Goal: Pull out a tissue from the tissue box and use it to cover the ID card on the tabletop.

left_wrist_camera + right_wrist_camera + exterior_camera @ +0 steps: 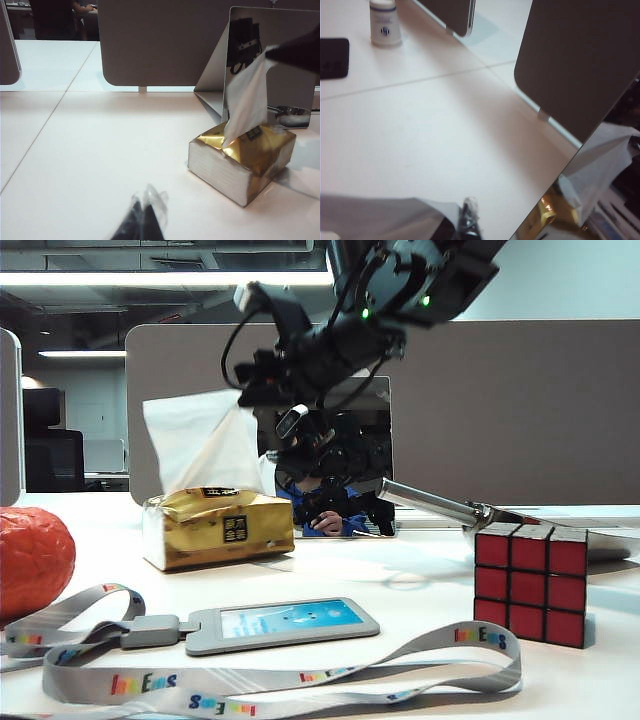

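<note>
right gripper (250,390): upper centre of exterior view, clenched on the tissue (200,440) above the tissue box (218,528) | left gripper (142,220): bottom centre of its wrist view, fingers together, holding nothing | ID card (283,623): lower centre, uncovered

Right end effector (252,392) pinching tissue (200,440) above tissue box (220,528)

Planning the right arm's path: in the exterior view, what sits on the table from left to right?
Orange rounded object → shiny gold tissue box with its white tissue pinched by the right gripper → red-faced puzzle cube.
</note>
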